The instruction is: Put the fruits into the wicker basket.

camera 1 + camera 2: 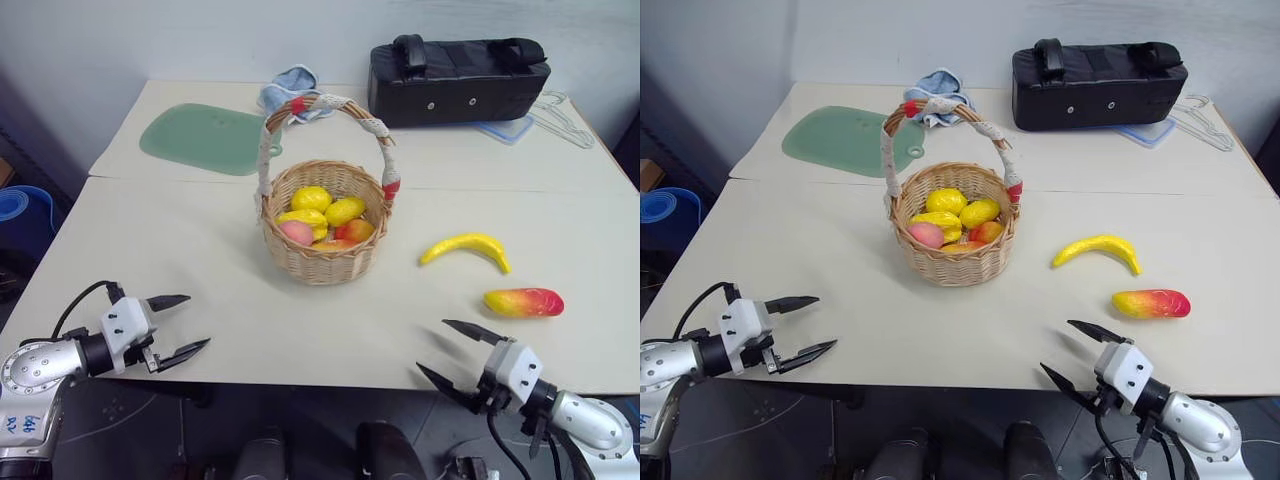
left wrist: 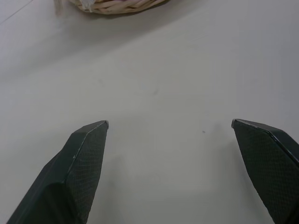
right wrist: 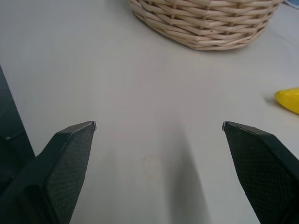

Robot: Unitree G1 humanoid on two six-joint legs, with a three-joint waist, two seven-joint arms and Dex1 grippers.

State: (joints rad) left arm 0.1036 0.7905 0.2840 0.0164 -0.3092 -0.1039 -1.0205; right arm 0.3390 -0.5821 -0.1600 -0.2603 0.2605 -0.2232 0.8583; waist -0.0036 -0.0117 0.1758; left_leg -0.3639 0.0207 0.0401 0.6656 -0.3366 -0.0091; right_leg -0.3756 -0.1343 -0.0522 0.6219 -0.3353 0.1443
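Hidden or cut off: the lower fruits in the wicker basket (image 1: 322,240) are covered by the ones on top, so their number cannot be told. In the right wrist view the banana (image 3: 288,100) shows just as a yellow end at the frame edge. In the left wrist view the basket is no more than a strip of woven rim. The blue cloth (image 1: 290,92) is partly hidden behind the basket handle, and the clear hangers (image 1: 560,118) are faint against the table (image 1: 180,260).
Basket contents: yellow lemons (image 1: 312,198) on top, a pink-red peach (image 1: 296,233) at the near left side, more red-orange fruit low at the near side.
Basket place: upright near the middle of the table, its cloth-wrapped handle arched over it.
Fruits outside: the banana lies on the table to the right of the basket, apart from it; the mango (image 1: 524,301) lies nearer the table's front edge, just beyond the banana's right end.
Left pincer (image 1: 180,326): jaws wide, holding nothing, at the table's near left edge, well apart from the basket and fruits.
Right pincer (image 1: 448,353): jaws wide, holding nothing, at the near right edge; the mango lies near it, beyond and to its right, the banana farther off.
Far end of table: a green cutting board (image 1: 205,138) and a black bag (image 1: 458,78).
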